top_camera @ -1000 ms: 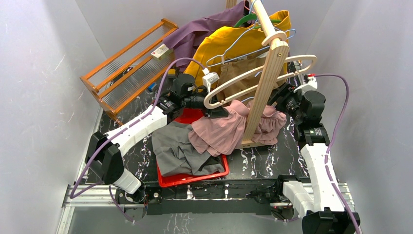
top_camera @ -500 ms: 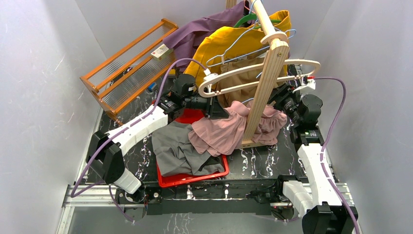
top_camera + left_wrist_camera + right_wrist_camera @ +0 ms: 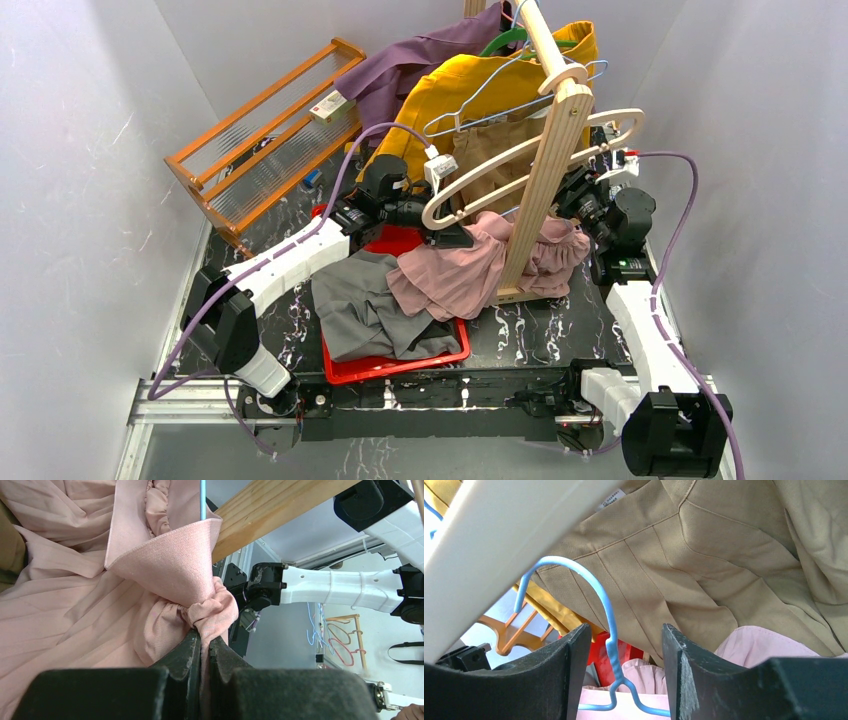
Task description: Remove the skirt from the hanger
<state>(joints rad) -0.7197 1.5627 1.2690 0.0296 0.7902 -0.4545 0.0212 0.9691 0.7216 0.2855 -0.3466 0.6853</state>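
Observation:
The pink skirt lies bunched around the foot of the wooden rack post, partly over the red tray. It hangs on a blue wire hanger, whose hook rises between my right gripper's open fingers without touching them. My left gripper is shut on a knot of the skirt's pink fabric; a blue hanger wire runs above it. In the top view the left gripper is at the skirt's left edge and the right gripper at its right.
A cream wooden hanger tilts across the rack post. Tan, yellow and purple garments hang behind. A grey garment lies in the red tray. An orange wooden rack stands at the back left.
The cream wooden hanger has swung, its left end dropping and shifting right after rising half a second ago. The right arm has moved slightly left toward the post. The skirt stays put.

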